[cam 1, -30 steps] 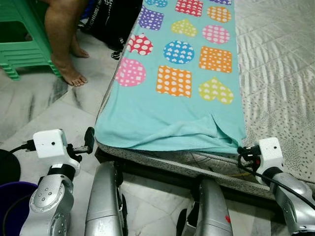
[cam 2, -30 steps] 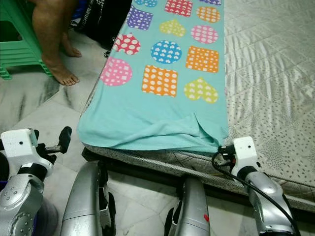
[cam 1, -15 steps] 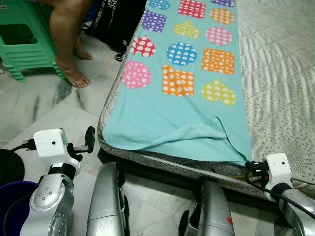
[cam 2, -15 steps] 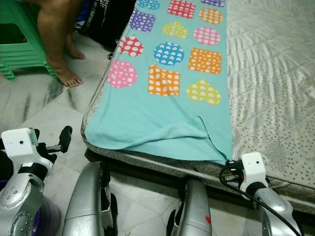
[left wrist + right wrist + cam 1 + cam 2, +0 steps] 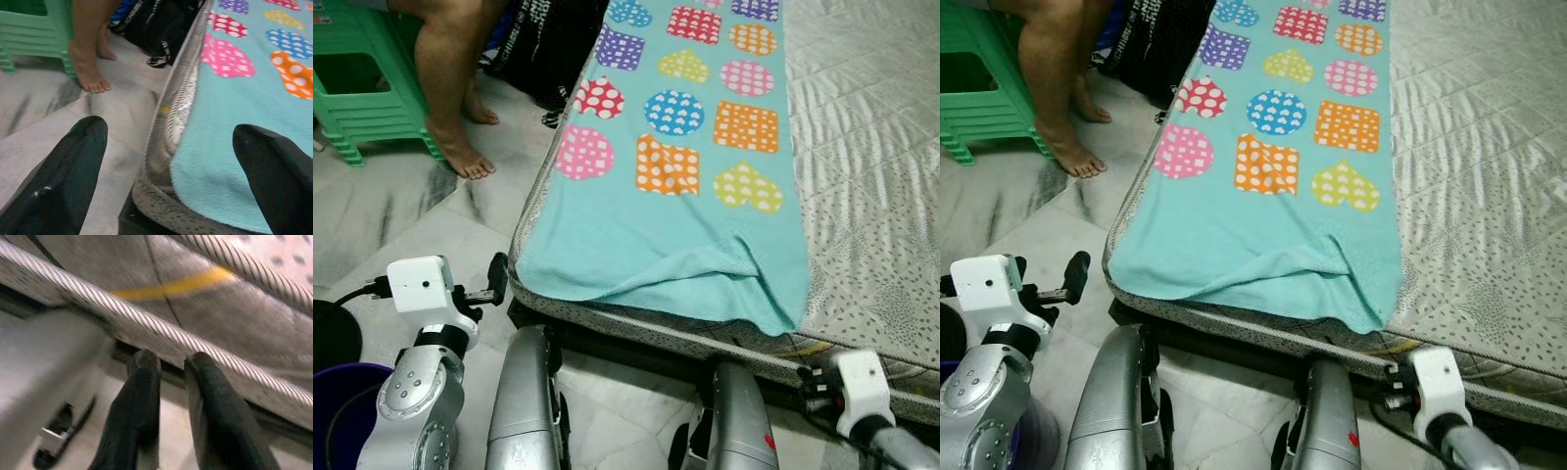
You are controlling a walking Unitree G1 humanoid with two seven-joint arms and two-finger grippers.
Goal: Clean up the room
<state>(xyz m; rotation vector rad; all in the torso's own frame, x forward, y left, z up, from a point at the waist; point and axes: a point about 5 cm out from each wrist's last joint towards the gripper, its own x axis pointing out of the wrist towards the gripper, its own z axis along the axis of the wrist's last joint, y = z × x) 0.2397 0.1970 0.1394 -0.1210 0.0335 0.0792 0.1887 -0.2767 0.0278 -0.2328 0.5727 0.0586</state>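
Note:
A teal towel [image 5: 685, 225] printed with dotted hearts, circles and squares lies along the left side of a grey patterned mattress [image 5: 871, 196]. Its near edge is rumpled and hangs slightly over the mattress end. My left gripper [image 5: 495, 282] is open, low beside the near left corner of the mattress; in the left wrist view its fingers [image 5: 73, 161] frame that corner and the towel's edge [image 5: 220, 161]. My right gripper [image 5: 172, 364] is slightly open and empty, low in front of the mattress's corded side seam [image 5: 146, 318], below the towel's near right corner.
A person's bare legs [image 5: 450, 88] stand on the marble floor beside a green plastic stool [image 5: 362, 88]. A black bag [image 5: 548, 49] leans against the mattress side. A purple bucket [image 5: 337, 411] and a black round object [image 5: 328, 333] sit by my left arm.
My right gripper has dropped from the towel's near right corner to below the mattress edge. The left gripper has stayed put. The view has shifted slightly.

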